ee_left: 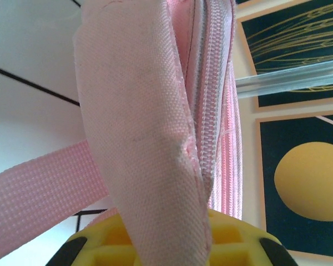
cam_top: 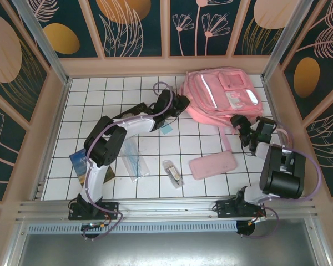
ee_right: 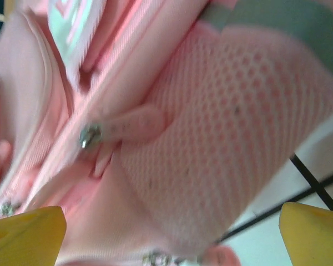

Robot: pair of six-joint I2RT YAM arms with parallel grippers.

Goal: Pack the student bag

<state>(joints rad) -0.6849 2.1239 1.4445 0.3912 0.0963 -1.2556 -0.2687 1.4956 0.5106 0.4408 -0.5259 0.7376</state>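
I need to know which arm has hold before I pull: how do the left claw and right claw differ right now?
The left claw is shut on a fold of the bag beside its zip; the right claw stands wide open with nothing held. The left claw is at the bag's left edge; the right claw faces its mesh pocket near the right corner. Both are up against the bag.

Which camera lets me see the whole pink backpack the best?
The top external view: the pink backpack lies whole there, pockets, shiny strips and strap together. The left wrist view gives a close fold of its fabric and zipper teeth; the right wrist view, its mesh pocket and a zipper pull.
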